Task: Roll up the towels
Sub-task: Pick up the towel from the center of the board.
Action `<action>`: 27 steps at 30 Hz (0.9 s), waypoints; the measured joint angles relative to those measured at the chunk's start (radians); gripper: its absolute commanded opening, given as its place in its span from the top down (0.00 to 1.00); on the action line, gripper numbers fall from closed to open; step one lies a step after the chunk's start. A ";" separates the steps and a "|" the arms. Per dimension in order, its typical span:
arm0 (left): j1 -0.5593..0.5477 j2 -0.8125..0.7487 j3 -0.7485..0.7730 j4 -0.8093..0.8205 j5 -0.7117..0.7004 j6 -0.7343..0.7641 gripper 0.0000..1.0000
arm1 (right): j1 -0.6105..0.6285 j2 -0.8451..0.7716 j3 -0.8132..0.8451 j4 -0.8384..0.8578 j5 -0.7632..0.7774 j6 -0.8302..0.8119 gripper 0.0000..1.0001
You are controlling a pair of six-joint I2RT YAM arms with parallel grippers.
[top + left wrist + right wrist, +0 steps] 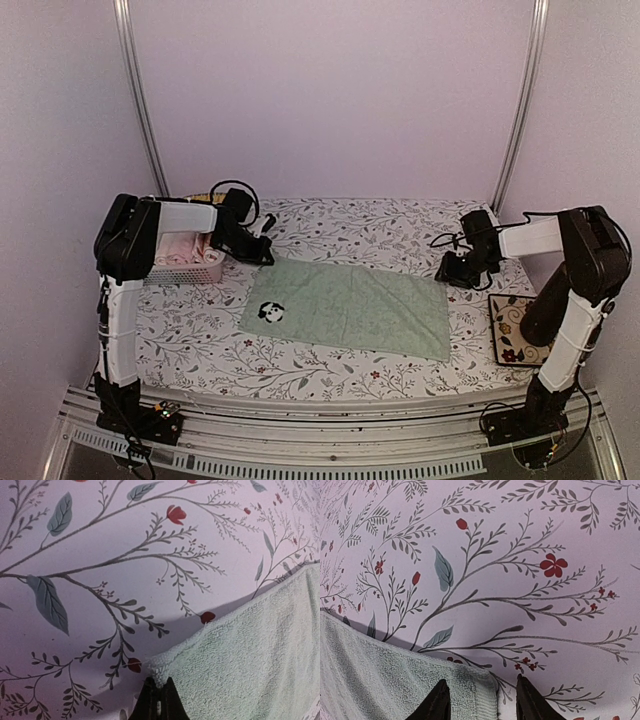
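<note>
In the middle of the floral tabletop (pixel 330 225) the mint green towel (pixel 360 310) lies spread flat, its dark-and-white mark (pixel 271 313) near the near-left corner. The left tool (pixel 159 700) is closed tight on the tip of the towel's far left corner. The right tool (pixel 482 681) stands partly apart astride the far right corner, one finger over the cloth, the other beside it. The pale pink towel (pixel 180 248) sits in the white basket (pixel 185 272) at far left.
</note>
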 measured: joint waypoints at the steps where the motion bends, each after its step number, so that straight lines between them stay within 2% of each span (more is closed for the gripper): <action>1: 0.000 0.000 0.000 0.002 0.000 0.000 1.00 | -0.004 0.003 0.001 0.002 -0.001 0.000 0.58; 14: 0.003 -0.001 -0.030 0.058 0.019 -0.012 1.00 | -0.016 0.039 0.018 0.053 -0.058 -0.005 0.76; 27: 0.003 -0.003 -0.036 0.074 0.020 -0.023 1.00 | -0.016 0.035 0.008 0.054 -0.079 -0.023 0.75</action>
